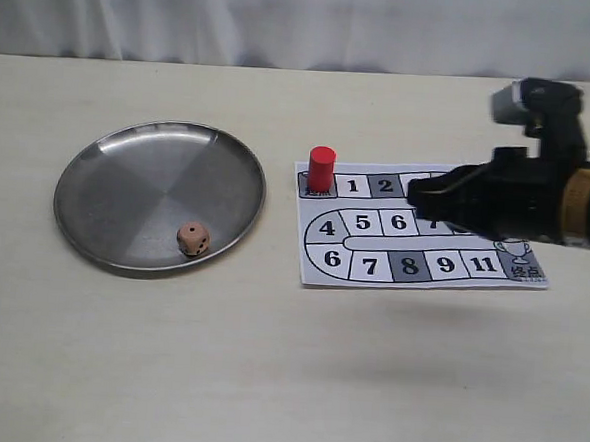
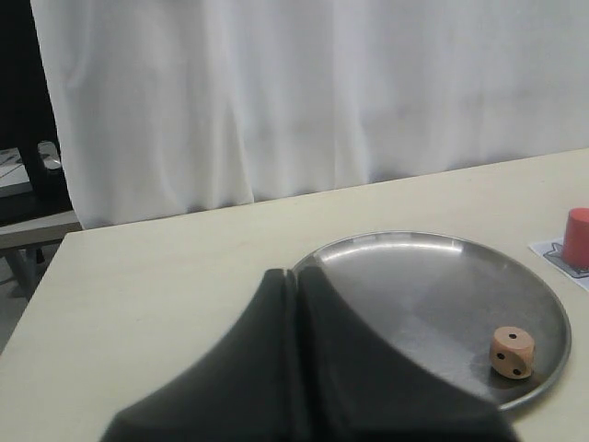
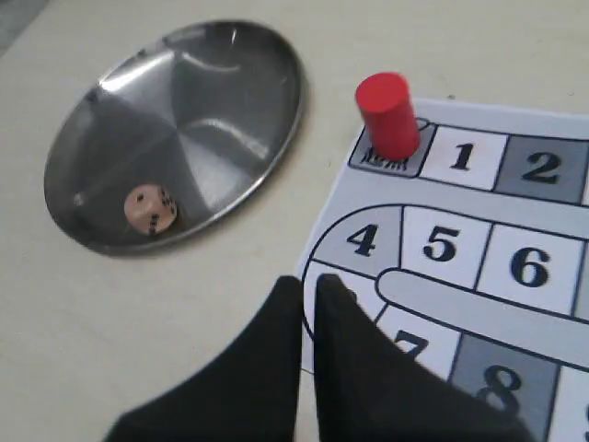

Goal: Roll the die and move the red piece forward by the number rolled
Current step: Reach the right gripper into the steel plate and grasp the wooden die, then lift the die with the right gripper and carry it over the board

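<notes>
The tan die [image 1: 194, 239] lies at rest inside the steel plate [image 1: 108, 170], near its front right rim. It also shows in the left wrist view as the die [image 2: 513, 352] and in the right wrist view as the die [image 3: 151, 209]. The red piece [image 1: 321, 169] stands upright on the start square at the board's [image 1: 372, 268] top left corner, beside square 1. My right gripper [image 1: 415, 193] hovers over the board's middle squares, right of the red piece [image 3: 387, 114], its black fingers [image 3: 345, 313] almost together with nothing between them. My left gripper [image 2: 293, 274] is shut and empty well above the plate's [image 2: 433, 241] height.
The paper board [image 3: 442, 152] carries numbered squares from 1 to 11 and a trophy square at its right end. A white curtain [image 2: 304, 92] hangs behind the table's far edge. Bare tabletop [image 1: 266, 370] stretches in front of plate and board.
</notes>
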